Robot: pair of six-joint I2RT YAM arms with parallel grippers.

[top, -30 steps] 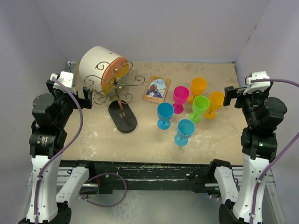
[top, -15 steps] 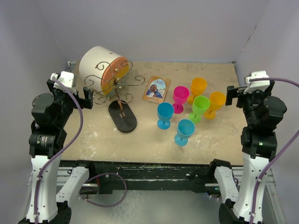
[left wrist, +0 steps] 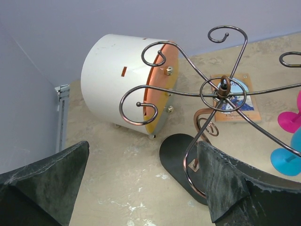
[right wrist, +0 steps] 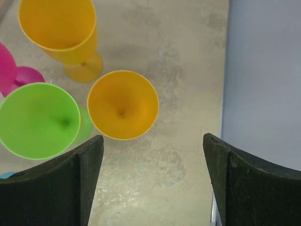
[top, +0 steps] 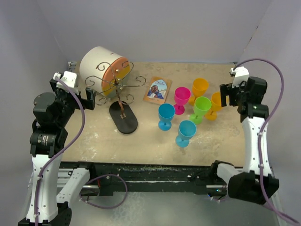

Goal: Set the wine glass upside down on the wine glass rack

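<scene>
The wine glass rack [top: 123, 117] stands left of centre: scrolled wire arms [left wrist: 223, 90] on a post over a black oval base [left wrist: 181, 155]. Several upright plastic wine glasses stand to its right: two orange [top: 200, 87] [top: 217, 101], a pink one [top: 182, 96], a green one [top: 202, 106] and two blue [top: 166, 113] [top: 186, 129]. My right gripper [top: 225, 96] [right wrist: 153, 155] hovers open just right of the nearer orange glass [right wrist: 123, 104], holding nothing. My left gripper [top: 89, 99] [left wrist: 141, 179] is open and empty, left of the rack.
A white cylinder with an orange inside [top: 99, 68] lies on its side behind the rack, close to its scrolls. A small picture card [top: 157, 89] lies flat between the rack and the glasses. Grey walls close in on the left, back and right [right wrist: 263, 70].
My right arm has swung in from the right wall toward the orange glass and now slants forward and down over the table. The left arm has barely shifted.
</scene>
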